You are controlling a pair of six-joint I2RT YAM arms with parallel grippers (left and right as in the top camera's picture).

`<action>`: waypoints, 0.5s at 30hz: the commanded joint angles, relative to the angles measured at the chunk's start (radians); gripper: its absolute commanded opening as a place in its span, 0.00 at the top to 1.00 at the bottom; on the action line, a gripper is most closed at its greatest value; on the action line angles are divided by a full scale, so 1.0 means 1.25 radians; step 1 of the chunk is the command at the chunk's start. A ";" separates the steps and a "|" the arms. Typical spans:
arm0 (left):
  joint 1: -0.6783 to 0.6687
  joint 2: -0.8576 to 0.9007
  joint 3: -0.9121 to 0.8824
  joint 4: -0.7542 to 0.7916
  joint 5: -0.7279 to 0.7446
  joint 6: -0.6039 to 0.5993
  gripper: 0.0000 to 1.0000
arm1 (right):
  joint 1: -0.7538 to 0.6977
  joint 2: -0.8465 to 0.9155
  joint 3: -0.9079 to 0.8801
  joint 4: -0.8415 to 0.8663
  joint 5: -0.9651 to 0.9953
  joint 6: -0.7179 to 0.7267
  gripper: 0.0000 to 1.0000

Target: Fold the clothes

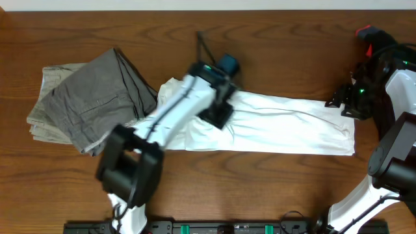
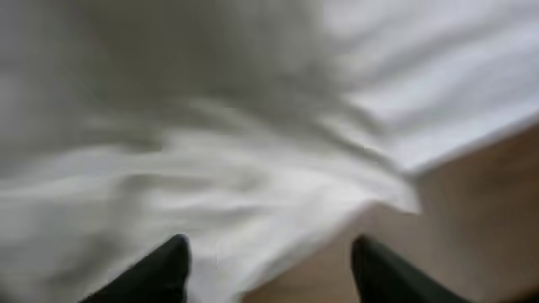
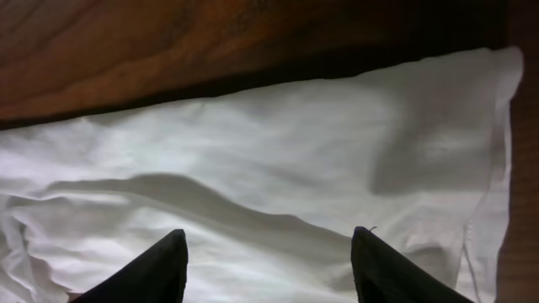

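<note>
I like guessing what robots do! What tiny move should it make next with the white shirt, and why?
Probably lower the right pincer onto the right end of the white T-shirt and pinch it. The shirt lies in a long strip, and both the right and the left pincer stand open, holding nothing, so folding needs a fresh grip.

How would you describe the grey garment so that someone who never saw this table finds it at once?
On the brown wooden table, a long white T-shirt lies across the middle. Left of it, near the table's left end, lies the grey garment. It is dark grey and lies on top of a folded beige-grey garment; the shirt is white.
</note>
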 commanded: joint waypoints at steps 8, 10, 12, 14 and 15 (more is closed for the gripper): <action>0.256 0.056 0.016 0.159 0.050 0.039 0.33 | -0.002 -0.004 -0.005 0.009 0.002 0.006 0.42; 0.287 0.086 0.016 0.175 0.050 0.038 0.33 | -0.002 -0.004 -0.005 0.007 0.003 0.006 0.41; 0.307 0.112 0.016 0.187 0.069 0.039 0.37 | -0.002 -0.004 -0.008 0.007 0.003 0.006 0.41; 0.315 0.130 0.016 0.201 0.101 0.042 0.39 | -0.002 -0.004 -0.009 0.009 0.003 0.006 0.42; 0.316 0.139 0.016 0.208 0.120 0.049 0.41 | -0.002 -0.004 -0.009 0.009 0.003 0.006 0.42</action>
